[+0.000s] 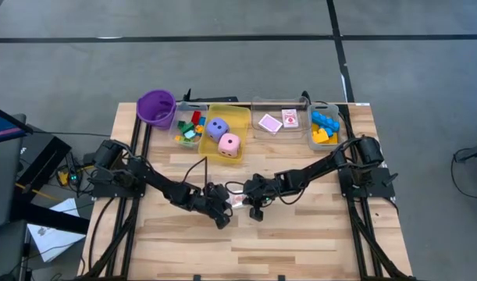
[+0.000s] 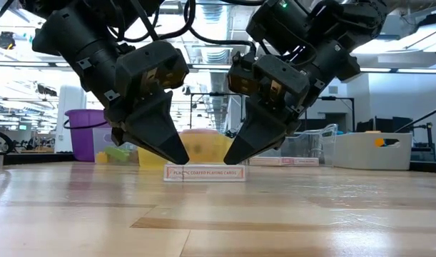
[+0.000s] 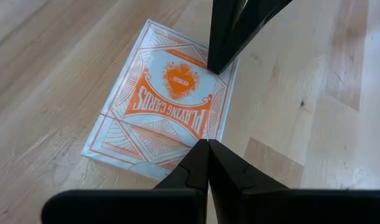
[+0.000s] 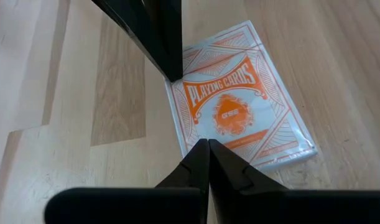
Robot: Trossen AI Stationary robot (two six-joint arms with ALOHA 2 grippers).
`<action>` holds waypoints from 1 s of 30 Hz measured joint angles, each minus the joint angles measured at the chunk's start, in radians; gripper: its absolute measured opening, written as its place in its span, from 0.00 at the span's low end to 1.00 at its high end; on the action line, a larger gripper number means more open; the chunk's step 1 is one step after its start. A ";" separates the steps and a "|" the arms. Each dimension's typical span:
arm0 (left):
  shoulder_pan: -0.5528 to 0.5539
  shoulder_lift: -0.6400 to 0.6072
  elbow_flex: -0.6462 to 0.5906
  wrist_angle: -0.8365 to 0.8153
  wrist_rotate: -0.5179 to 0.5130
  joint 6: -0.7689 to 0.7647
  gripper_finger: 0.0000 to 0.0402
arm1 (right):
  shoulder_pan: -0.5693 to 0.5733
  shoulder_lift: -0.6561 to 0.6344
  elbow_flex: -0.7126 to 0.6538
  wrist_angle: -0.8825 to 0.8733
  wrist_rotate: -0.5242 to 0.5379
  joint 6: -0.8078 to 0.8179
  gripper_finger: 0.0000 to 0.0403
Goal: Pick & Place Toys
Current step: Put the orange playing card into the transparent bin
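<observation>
A pack of playing cards (image 2: pixel 205 173), white with orange print, lies flat on the wooden table (image 1: pixel 300 242) at its middle; the left wrist view (image 3: pixel 165 106) and right wrist view (image 4: pixel 239 112) show it too. My left gripper (image 1: pixel 227 204) is shut, its tip at the pack's left end. My right gripper (image 1: pixel 247 201) is shut too, tip at the pack's right end. Other toys sit in bins at the back: bricks (image 1: pixel 190 129), a purple die (image 1: pixel 217 127), a pink die (image 1: pixel 229 144) and cards (image 1: pixel 279 121). My left gripper rests its shut fingertips (image 3: pixel 205 152) on the pack's top, at the left end of its near long edge (image 3: pixel 201 134). The fingers slant down from the table's left. The pack lies flat on the table. My right gripper sets its shut fingertips (image 4: pixel 208 152) on the pack's top, at the right end of the same near long edge (image 4: pixel 193 134). The fingers slant down from the table's right, facing the left gripper.
Along the far edge stand a purple cup (image 1: pixel 156 108), a clear bin of bricks (image 1: pixel 179 136), a yellow bin (image 1: pixel 242 117) with the dice, a clear bin with cards (image 1: pixel 261 105) and a clear bin with blue and yellow bricks (image 1: pixel 324 126). Bare wood lies toward the near edge.
</observation>
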 joint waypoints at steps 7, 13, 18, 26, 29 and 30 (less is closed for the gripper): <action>-0.001 0.000 0.001 -0.009 -0.008 0.001 0.00 | 0.000 0.000 0.000 0.000 -0.022 0.000 0.00; -0.001 0.000 0.001 -0.023 -0.014 0.002 0.00 | 0.000 0.000 0.000 0.000 -0.029 0.000 0.00; -0.001 0.000 0.001 -0.028 -0.016 0.003 0.00 | 0.001 0.000 0.001 0.000 -0.032 0.000 0.00; -0.001 0.000 0.000 -0.030 -0.044 0.003 0.00 | -0.002 0.001 0.001 0.000 -0.054 0.005 0.00; -0.001 0.000 0.000 -0.030 -0.050 0.003 0.00 | -0.001 0.001 0.001 0.000 -0.057 0.007 0.00; -0.001 0.000 0.000 -0.031 -0.056 0.003 0.00 | -0.002 0.001 0.001 0.000 -0.057 0.008 0.00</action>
